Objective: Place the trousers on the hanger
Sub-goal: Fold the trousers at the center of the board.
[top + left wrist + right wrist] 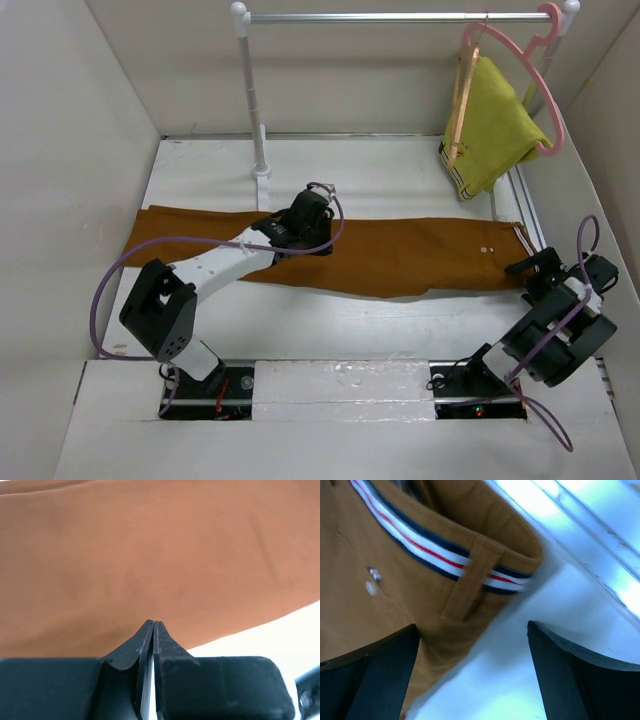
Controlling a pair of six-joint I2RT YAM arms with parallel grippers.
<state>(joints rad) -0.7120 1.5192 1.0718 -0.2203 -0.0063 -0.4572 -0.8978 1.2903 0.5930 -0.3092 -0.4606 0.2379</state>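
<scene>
The rust-brown trousers [400, 255] lie flat across the table, legs to the left and waistband to the right. My left gripper [310, 238] is over their middle, and in the left wrist view [153, 623] its jaws are shut, tips well above the cloth [150, 555], with nothing seen between them. My right gripper [530, 272] is open at the waistband end. In the right wrist view [471, 626] it straddles the trousers' corner, below the striped waistband [435, 550]. The wooden hanger [458, 105] hangs on the rail at the back right.
A yellow-green garment [492, 125] hangs on a pink plastic hanger [535, 85], with the wooden hanger beside it on the metal rail [380, 17]. The rail's post [256, 110] stands behind the trousers. White walls enclose the table; a metal track [580, 535] runs along its right edge.
</scene>
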